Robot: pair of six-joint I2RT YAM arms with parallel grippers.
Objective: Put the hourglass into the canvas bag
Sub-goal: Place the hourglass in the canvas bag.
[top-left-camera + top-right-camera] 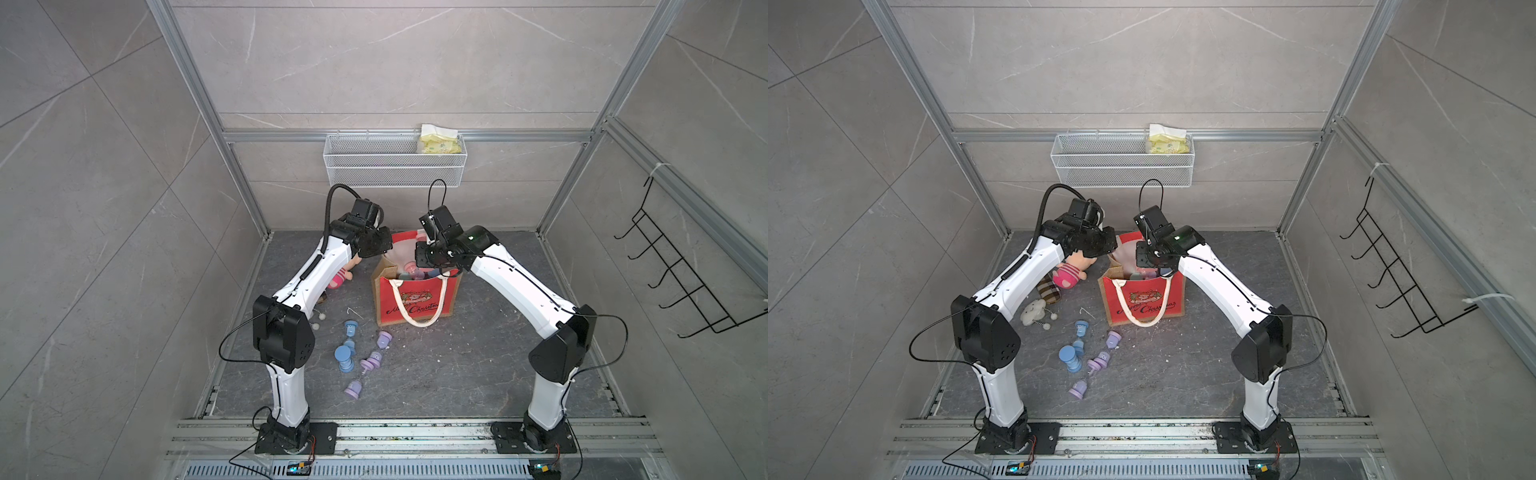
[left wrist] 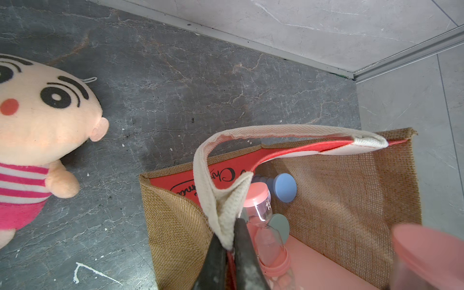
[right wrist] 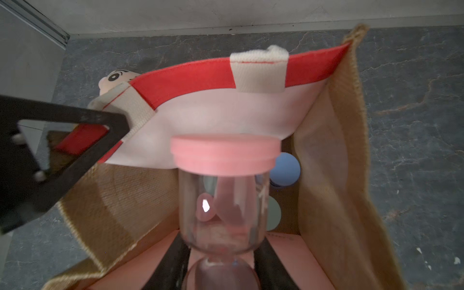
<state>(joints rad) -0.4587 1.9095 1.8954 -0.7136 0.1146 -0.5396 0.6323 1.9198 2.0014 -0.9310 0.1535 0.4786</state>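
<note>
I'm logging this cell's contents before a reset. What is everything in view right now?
canvas bag: one, red front, tan sides, mid-floor
bagged hourglasses: three seen, pink, blue, grey-green, inside the bag
held hourglass: one, pink, at the bag's open mouth
blue hourglasses: seemingly two, floor, robot's side of the bag
purple hourglasses: seemingly two, beside the blue ones
plush doll: one, peach with pink stripes, floor beside the bag
brown striped item: one, beside the doll
cloud toy: one, white, near the doll
wire basket: one, white, back wall
packet: one, yellow, in the basket
hook rack: one, black, side wall
left gripper: shut on the bag's handle
right gripper: shut on the held hourglass
</note>
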